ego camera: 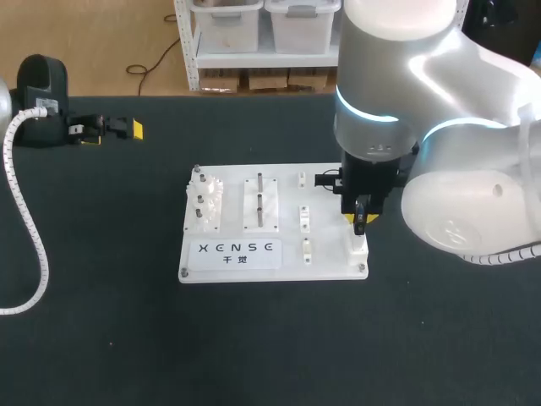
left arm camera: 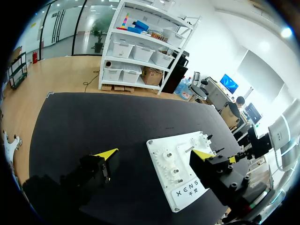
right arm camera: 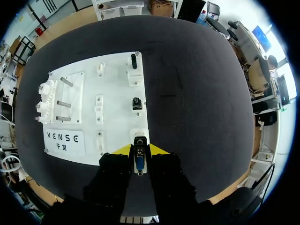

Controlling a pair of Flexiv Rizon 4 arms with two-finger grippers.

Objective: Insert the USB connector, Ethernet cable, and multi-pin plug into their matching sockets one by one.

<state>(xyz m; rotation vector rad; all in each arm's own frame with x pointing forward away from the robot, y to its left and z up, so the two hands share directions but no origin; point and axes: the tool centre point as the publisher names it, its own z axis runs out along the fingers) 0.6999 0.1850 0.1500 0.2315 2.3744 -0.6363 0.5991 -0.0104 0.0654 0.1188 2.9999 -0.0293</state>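
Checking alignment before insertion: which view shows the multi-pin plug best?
The right wrist view: the multi-pin plug shows its pin face, held between the jaws of the right gripper. In the head view that gripper mostly hides it; the left wrist view does not show it.

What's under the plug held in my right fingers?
A white socket at the board's corner. The plug and fingers cover its opening, so seating cannot be judged.

Board (ego camera: 330,190) lay centred on the table (ego camera: 127,338). Right end effector (ego camera: 359,222) was over its right front socket (ego camera: 358,249), multi-pin plug (right arm camera: 139,164) between fingers. Left end effector (ego camera: 127,128) was far left, well apart.
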